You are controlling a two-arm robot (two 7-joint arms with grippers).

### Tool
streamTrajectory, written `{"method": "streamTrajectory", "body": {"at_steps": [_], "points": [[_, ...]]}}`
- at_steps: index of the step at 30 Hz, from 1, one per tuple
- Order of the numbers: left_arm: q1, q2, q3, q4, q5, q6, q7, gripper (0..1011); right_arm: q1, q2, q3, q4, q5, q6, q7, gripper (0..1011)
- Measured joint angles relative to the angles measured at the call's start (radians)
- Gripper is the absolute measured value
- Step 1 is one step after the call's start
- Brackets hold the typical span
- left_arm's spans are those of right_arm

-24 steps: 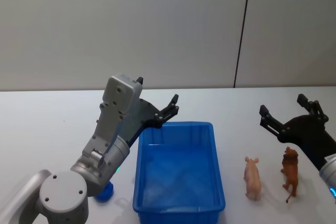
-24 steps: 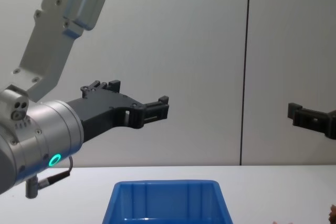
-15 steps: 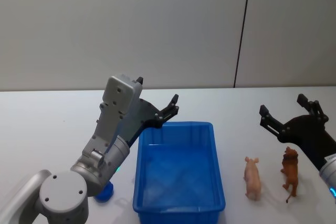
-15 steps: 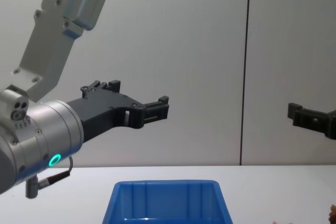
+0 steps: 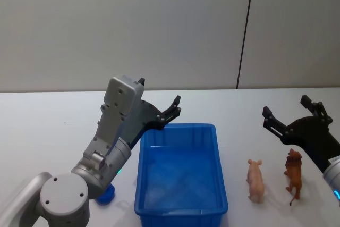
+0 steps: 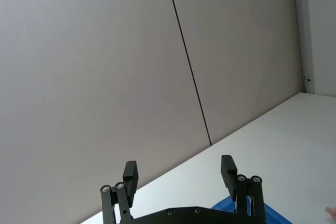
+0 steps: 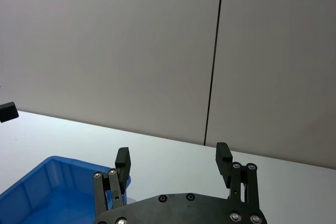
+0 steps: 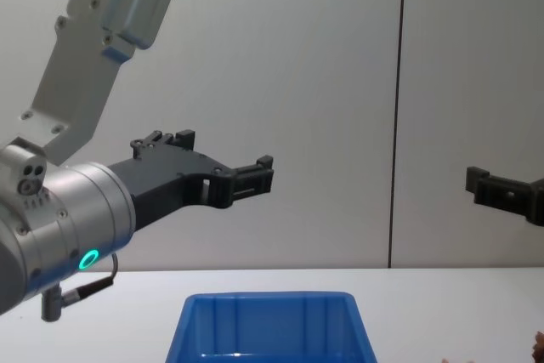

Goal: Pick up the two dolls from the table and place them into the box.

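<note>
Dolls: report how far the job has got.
Done: nothing; the box holds no doll. In hand: nothing. The left pincer hangs open above the box's far left corner. The right pincer is open above the table, just beyond the brown lion doll. Left: the pink pig doll and the brown lion doll, both on the table right of the box.

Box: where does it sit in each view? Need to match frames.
Head: box bottom centre.
Chest: box at the bottom edge, centre, seen from the side.
Left wrist: box a blue sliver at the bottom edge.
Right wrist: box lower left corner.
Shared landmark: dark vertical wall seam, in all four.
</note>
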Motion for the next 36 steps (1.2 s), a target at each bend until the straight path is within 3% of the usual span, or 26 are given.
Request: {"method": "streamTrajectory", "body": {"at_steps": [17,36], "points": [[0.0,0.0,0.0,0.0,0.0,0.0,0.0,1001,0.003,0.028,0.022,0.037,0.002,0.035,0.027,1001],[0.0,0.0,0.0,0.0,0.0,0.0,0.0,1001,-0.022,0.066,0.037,0.11,-0.031,0.172,0.059,1001]]}}
